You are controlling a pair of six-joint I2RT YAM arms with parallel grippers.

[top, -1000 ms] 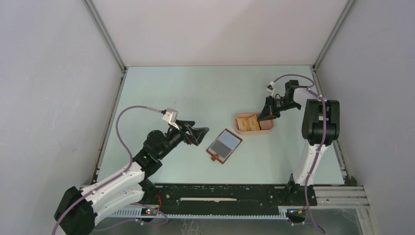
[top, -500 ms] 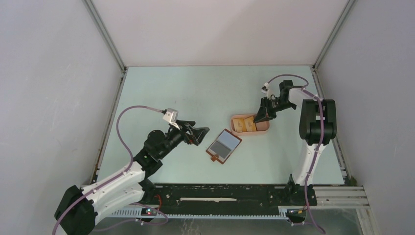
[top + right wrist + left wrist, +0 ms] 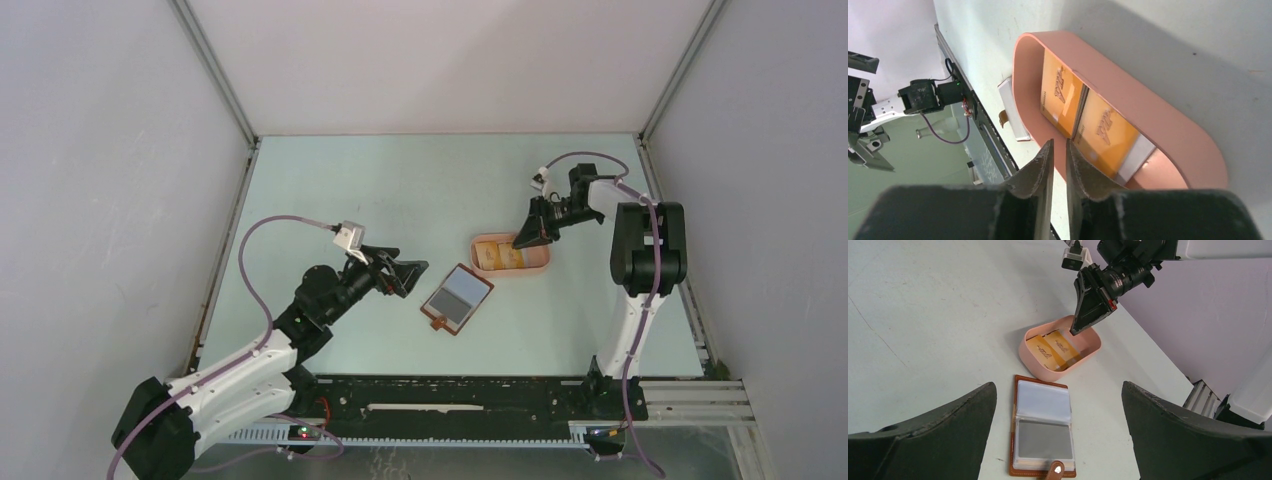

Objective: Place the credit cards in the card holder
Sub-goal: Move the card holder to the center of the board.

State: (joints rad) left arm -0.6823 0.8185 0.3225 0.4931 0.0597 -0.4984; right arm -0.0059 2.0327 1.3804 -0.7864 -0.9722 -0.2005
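From the top camera, a small reddish-brown leather card holder [image 3: 458,298] lies open on the pale green worktop [image 3: 380,190], near the middle. Just beyond it, to the right, stands a pink oval plastic tray [image 3: 481,243], and the yellow-tan credit cards [image 3: 505,258] lie inside this tray. The left tool [image 3: 415,278] hangs just left of the card holder with its two fingers wide apart and nothing between them. The right tool [image 3: 522,241] points down at the far right part of the tray, and its fingers are drawn together.

In the left wrist view, the two dark fingers [image 3: 933,435] stand far apart at both sides of the picture. Between them is the open card holder [image 3: 1015,430], which shows clear sleeves, a grey card in the nearer sleeve and a snap tab at the near edge. Behind it the tray [image 3: 1029,359] holds two yellow-tan cards [image 3: 1053,351] side by side. The right tool [image 3: 1079,326] tapers to a point above the far rim.

In the right wrist view, the fingers [image 3: 1083,175] are nearly together, with only a thin slit, and they grip nothing. They are just over the tray [image 3: 1158,120]. Whether they touch it, I cannot tell. The cards [image 3: 1100,127] lean inside the tray.
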